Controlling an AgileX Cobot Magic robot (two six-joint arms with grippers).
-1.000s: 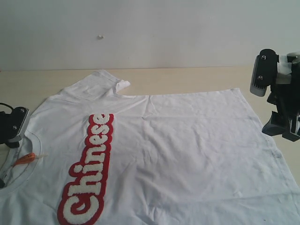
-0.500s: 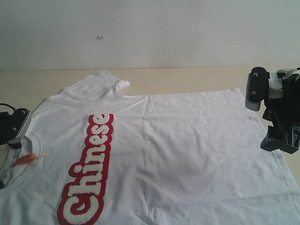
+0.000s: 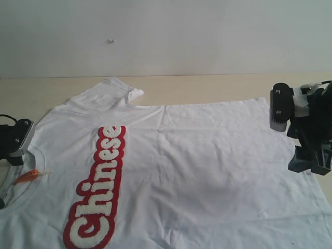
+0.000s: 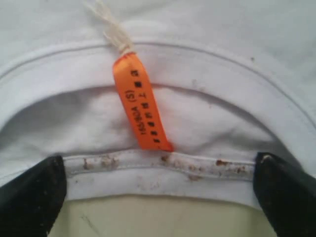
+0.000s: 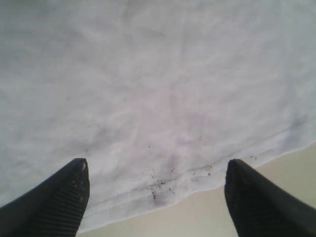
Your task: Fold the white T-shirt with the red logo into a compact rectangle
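Exterior view: showed the tee spread flat on the worktop, logo facing up. Found left hand gaping wide at the collar by the orange tag, right hand likewise parted over the hem.

Bright, flat, diffuse light; source unclear. Exterior view: white T-shirt close to overexposed, creases barely show, shadows weak, frame soft and low-res. Left wrist view: orange tag in focus but its print smeared; left gripper tips are dark blurs at the corners. Right wrist view: hazy, cloth soft, right gripper tips dark, edges fuzzy.
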